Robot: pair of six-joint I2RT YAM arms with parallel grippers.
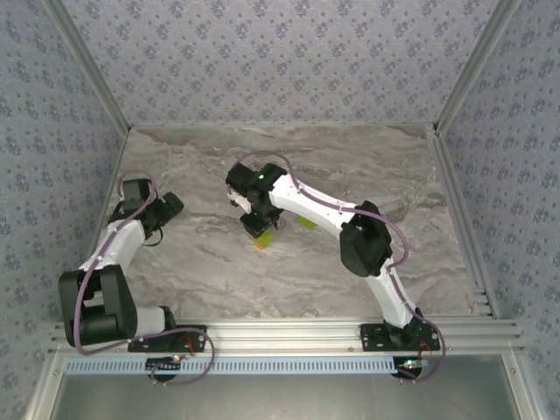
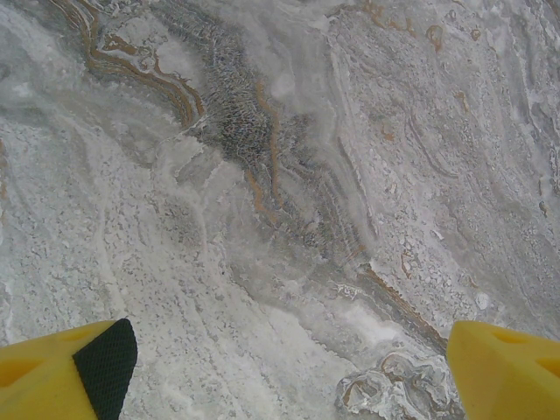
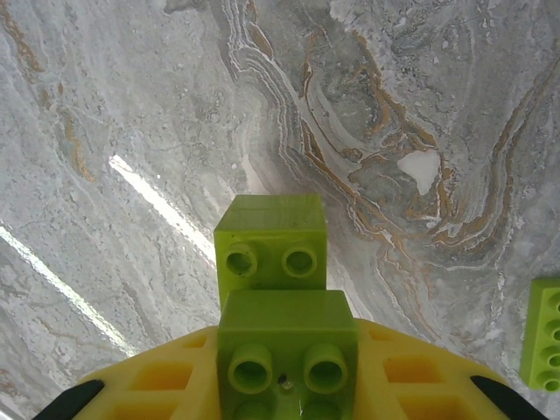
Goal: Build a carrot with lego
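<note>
**Right wrist view, nearest first.** The right gripper (image 3: 280, 372) is closed on a green brick (image 3: 280, 346). The brick's studs face the camera, and the yellow fingers (image 3: 157, 381) press on its two sides. Just beyond it, a second green brick (image 3: 271, 241) touches the held one, set one step outward. Whether the two are locked together cannot be told. The side grip leaves the studs free, probably so that further pieces can seat on them. A loose brick (image 3: 544, 332), also green, lies on the table (image 3: 131, 131) to the right, well apart, and is likely a later leaf.

**Left wrist view.** The left gripper (image 2: 289, 376) stands wide open above the table, with nothing between its fingers. It appears parked aside to keep out of the work.

**Top view, bases outward.** The left gripper sits at the table's left side. The right arm (image 1: 324, 210) reaches to mid-table, where the carrot (image 1: 261, 240), green over a bit of orange, sits under the right gripper. Whether it rests on the table or is lifted cannot be told. The loose brick lies just beside the forearm. The carrot looks part-built, with leaves yet to add.
</note>
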